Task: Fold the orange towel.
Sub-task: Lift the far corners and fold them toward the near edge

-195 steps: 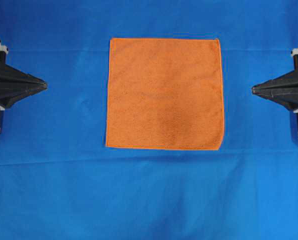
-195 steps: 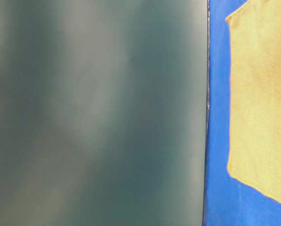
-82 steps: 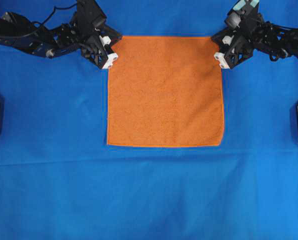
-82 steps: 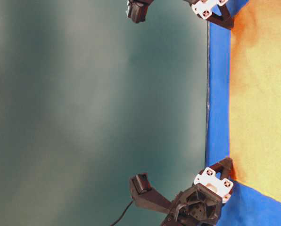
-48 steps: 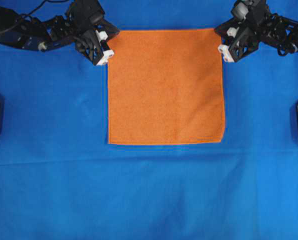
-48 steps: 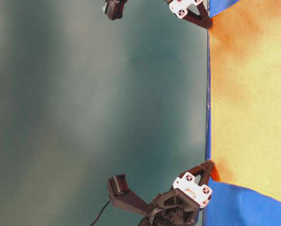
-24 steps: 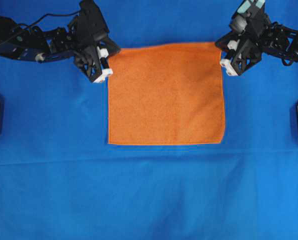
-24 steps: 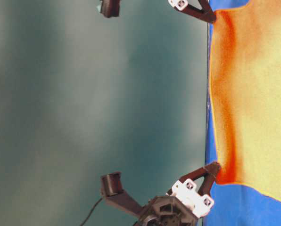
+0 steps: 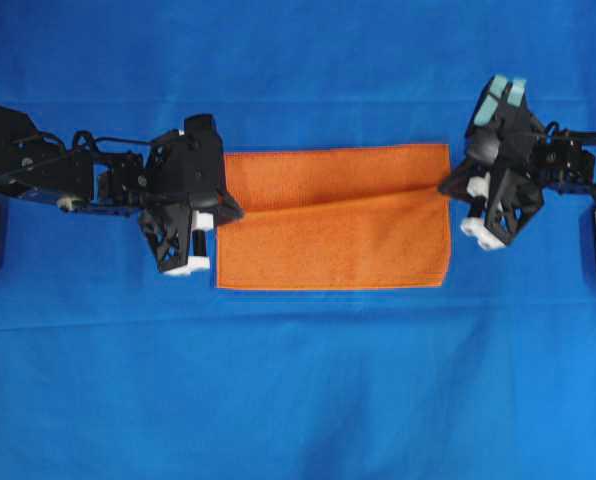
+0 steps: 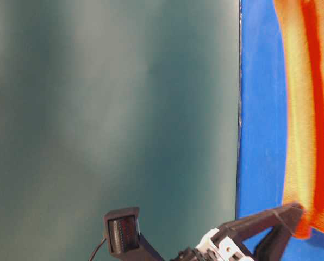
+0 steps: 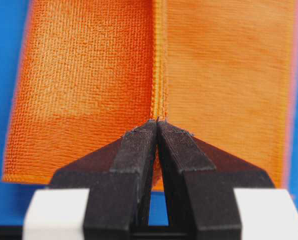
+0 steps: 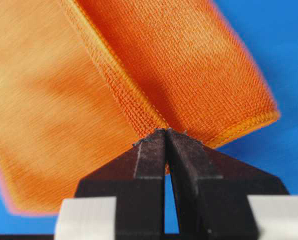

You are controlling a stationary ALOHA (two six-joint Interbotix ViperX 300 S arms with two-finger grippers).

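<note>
Left gripper and right gripper each pinched tight on far-edge corner of fuzzy bright orange square microfibre towel, centred on large blue cloth. Fold roughly half over; carried edge not yet at near hem, release pending.

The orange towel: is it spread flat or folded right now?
Partly folded: the orange towel has its far edge doubled over toward the near edge, each corner pinched by a shut end effector.
</note>
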